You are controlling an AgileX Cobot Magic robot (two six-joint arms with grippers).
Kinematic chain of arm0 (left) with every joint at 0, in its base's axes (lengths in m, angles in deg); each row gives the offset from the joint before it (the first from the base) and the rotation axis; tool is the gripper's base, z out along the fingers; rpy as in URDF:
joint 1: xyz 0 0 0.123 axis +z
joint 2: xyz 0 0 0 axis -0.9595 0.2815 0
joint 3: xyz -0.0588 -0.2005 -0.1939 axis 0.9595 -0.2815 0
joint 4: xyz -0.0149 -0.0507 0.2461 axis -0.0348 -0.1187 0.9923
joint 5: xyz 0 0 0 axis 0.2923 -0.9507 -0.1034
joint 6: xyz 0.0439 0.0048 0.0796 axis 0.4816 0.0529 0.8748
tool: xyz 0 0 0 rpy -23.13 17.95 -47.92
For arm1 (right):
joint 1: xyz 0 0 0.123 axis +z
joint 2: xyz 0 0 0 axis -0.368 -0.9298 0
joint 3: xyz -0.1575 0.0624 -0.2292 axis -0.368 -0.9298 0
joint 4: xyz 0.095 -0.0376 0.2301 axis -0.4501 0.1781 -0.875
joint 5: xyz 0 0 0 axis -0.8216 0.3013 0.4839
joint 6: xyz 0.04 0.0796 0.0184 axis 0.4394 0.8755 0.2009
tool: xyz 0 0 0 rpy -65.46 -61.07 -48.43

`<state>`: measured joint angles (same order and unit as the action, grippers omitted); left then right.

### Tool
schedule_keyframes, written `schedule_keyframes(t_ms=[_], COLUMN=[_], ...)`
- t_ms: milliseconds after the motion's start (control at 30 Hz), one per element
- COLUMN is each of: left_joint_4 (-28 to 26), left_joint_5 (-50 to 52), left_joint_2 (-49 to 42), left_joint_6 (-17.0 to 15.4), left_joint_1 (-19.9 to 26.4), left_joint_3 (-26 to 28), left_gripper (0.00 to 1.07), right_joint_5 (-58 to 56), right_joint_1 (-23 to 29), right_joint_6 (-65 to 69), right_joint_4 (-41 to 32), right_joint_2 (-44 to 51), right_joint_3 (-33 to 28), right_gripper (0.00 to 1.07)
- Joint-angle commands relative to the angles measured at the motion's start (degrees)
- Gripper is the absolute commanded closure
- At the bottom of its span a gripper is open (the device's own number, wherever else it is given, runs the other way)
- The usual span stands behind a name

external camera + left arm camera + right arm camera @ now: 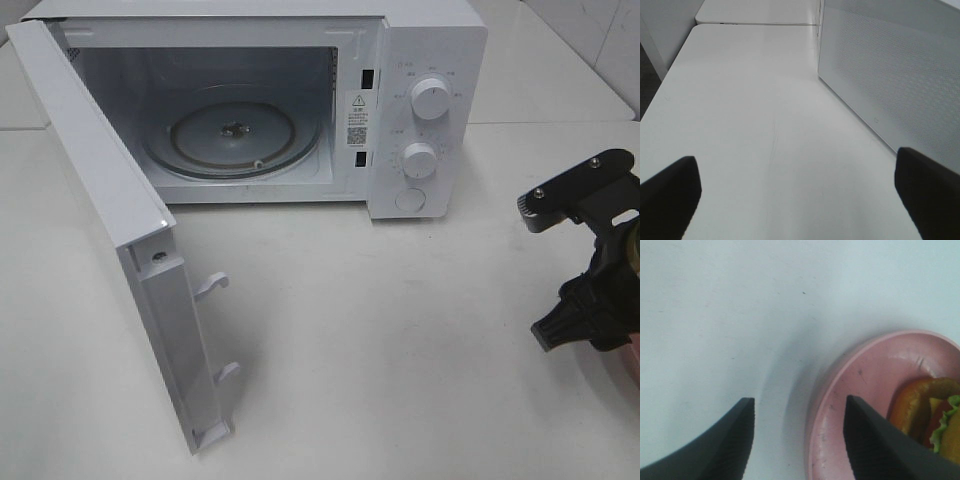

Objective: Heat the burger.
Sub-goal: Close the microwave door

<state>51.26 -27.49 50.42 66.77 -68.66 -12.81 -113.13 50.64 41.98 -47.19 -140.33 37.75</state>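
Note:
The burger (932,412) lies on a round pink plate (865,375). Only its brown bun edge, green lettuce, red tomato and yellow cheese show in the right wrist view. My right gripper (800,405) is open and hangs low over the plate's rim. One finger (730,440) is outside the plate and the other finger (875,440) is over its inside. In the high view this gripper (590,310) is at the far right edge, above a pink sliver of the plate (632,352). My left gripper (797,180) is wide open over bare table and holds nothing.
A white microwave (425,100) stands at the back, its door (110,230) swung wide open to the left and reaching toward the front. The glass turntable (235,135) inside is bare. A white perforated panel (890,75) of the microwave stands close beside the left gripper.

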Motion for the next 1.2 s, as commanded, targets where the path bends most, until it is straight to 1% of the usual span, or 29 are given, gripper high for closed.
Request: schedule_keyframes(t_ms=[33,67,167,233,267,333,367,400,433,500,633,700,733,767,800,867,933,967,1033,1067,1100,1167,1200], left_joint_4=[-0.2,-0.2,-0.2,-0.2,-0.2,-0.2,-0.2,-0.2,-0.2,-0.2,-0.2,-0.2,-0.2,-0.2,-0.2,-0.2,-0.2,-0.2,-0.2,-0.2,-0.2,-0.2,-0.2], left_joint_5=[0.4,0.4,0.4,0.4,0.4,0.4,0.4,0.4,0.4,0.4,0.4,0.4,0.4,0.4,0.4,0.4,0.4,0.4,0.4,0.4,0.4,0.4,0.4], left_joint_2=[-1.3,-1.3,-1.3,-1.3,-1.3,-1.3,-1.3,-1.3,-1.3,-1.3,-1.3,-1.3,-1.3,-1.3,-1.3,-1.3,-1.3,-1.3,-1.3,-1.3,-1.3,-1.3,-1.3], left_joint_6=[-0.3,-0.3,-0.3,-0.3,-0.3,-0.3,-0.3,-0.3,-0.3,-0.3,-0.3,-0.3,-0.3,-0.3,-0.3,-0.3,-0.3,-0.3,-0.3,-0.3,-0.3,-0.3,-0.3], left_joint_1=[-0.3,-0.3,-0.3,-0.3,-0.3,-0.3,-0.3,-0.3,-0.3,-0.3,-0.3,-0.3,-0.3,-0.3,-0.3,-0.3,-0.3,-0.3,-0.3,-0.3,-0.3,-0.3,-0.3], left_joint_3=[-0.2,-0.2,-0.2,-0.2,-0.2,-0.2,-0.2,-0.2,-0.2,-0.2,-0.2,-0.2,-0.2,-0.2,-0.2,-0.2,-0.2,-0.2,-0.2,-0.2,-0.2,-0.2,-0.2], left_gripper=[0.06,0.06,0.06,0.06,0.06,0.06,0.06,0.06,0.06,0.06,0.06,0.06,0.06,0.06,0.06,0.06,0.06,0.06,0.06,0.06,0.06,0.06,0.06], right_joint_5=[1.0,1.0,1.0,1.8,1.8,2.1,2.1,2.1,2.1,2.0,0.5,-4.6,-4.6,-8.4,-8.4,-13.1,-14.4,-15.8,-16.3,-17.3,-17.3,-18.1,-18.1], right_joint_1=[-0.4,-0.4,-0.4,-0.4,-0.4,-0.2,-0.2,-0.2,-0.2,-0.2,-0.2,-0.2,-0.2,-0.2,-0.2,-0.2,-0.2,-0.2,-0.2,-0.2,-0.2,-0.4,-0.4], right_joint_6=[-9.6,-14.3,-16.1,-24.3,-24.3,-28.8,-28.8,-30.0,-30.0,-31.1,-31.3,-31.6,-31.6,-31.5,-31.5,-31.5,-31.5,-31.5,-31.5,-31.5,-31.5,-31.5,-31.5], right_joint_4=[-5.7,-9.4,-11.2,-20.6,-20.6,-25.9,-25.9,-28.2,-28.2,-30.5,-31.7,-32.1,-32.1,-32.1,-32.1,-32.3,-32.3,-32.3,-32.3,-32.3,-32.3,-32.3,-32.3], right_joint_2=[4.4,6.4,7.3,10.8,10.8,12.9,12.9,14.3,14.3,16.4,19.0,21.8,21.8,23.4,23.4,26.1,27.4,30.5,31.9,35.6,35.6,40.9,40.9], right_joint_3=[0.3,0.3,0.3,0.3,0.3,0.3,0.3,0.3,0.3,0.3,0.6,2.5,2.5,4.1,4.1,6.2,6.5,6.5,6.5,6.5,6.5,6.5,6.5], right_gripper=[0.50,0.48,0.46,0.37,0.37,0.31,0.31,0.29,0.29,0.30,0.30,0.31,0.31,0.31,0.31,0.31,0.31,0.31,0.31,0.31,0.31,0.31,0.31])
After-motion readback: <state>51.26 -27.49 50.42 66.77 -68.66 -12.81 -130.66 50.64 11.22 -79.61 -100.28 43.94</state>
